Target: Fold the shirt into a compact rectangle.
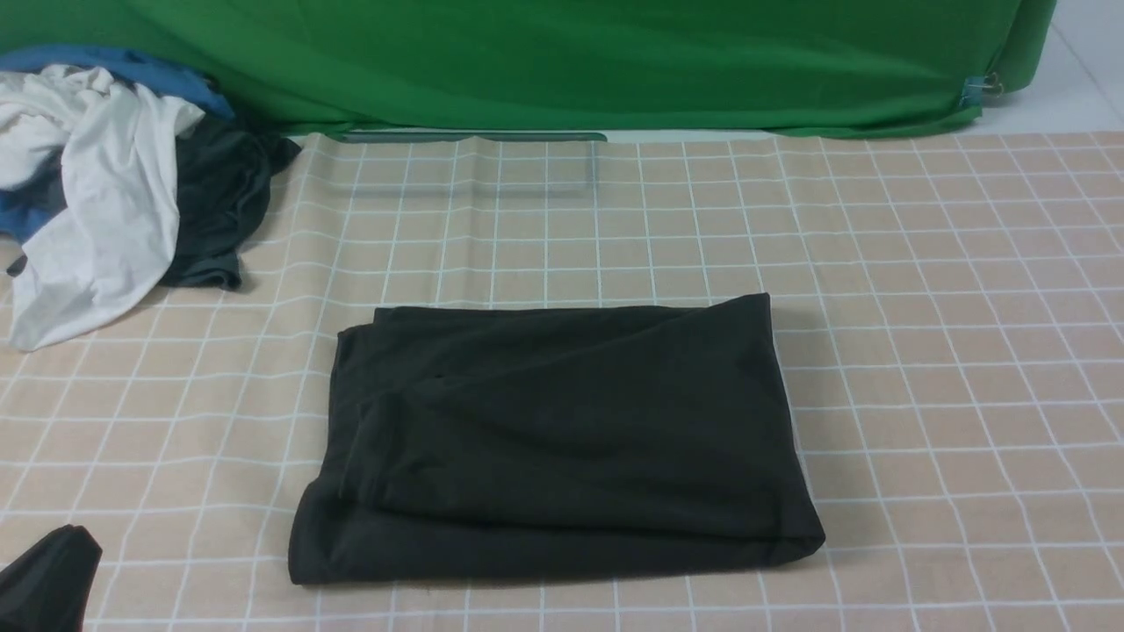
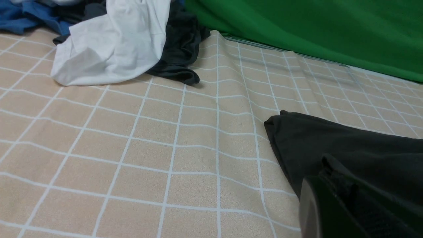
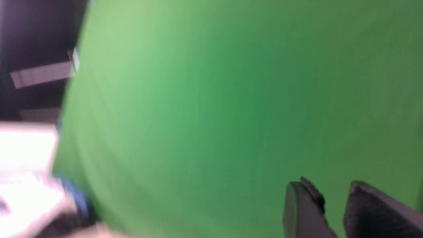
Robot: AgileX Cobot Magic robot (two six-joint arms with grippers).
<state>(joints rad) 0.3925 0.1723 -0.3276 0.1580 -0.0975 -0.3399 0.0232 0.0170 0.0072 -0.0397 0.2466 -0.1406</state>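
The shirt (image 1: 562, 439), folded well apart from the white garment (image 1: 88, 202), looks soft, light and floppy, best pinched at a layered edge; left claw (image 1: 44, 579) is clenched empty, right claw (image 3: 333, 211) holds nothing, slightly parted.

The shirt (image 1: 562, 439) is seen as soft, matt black cloth; the tablecloth (image 1: 948, 351), lower right, as matt woven fabric; the backdrop (image 1: 562, 61), along the top, as smooth green cloth; the left gripper (image 2: 333, 205) looks faintly glossy.
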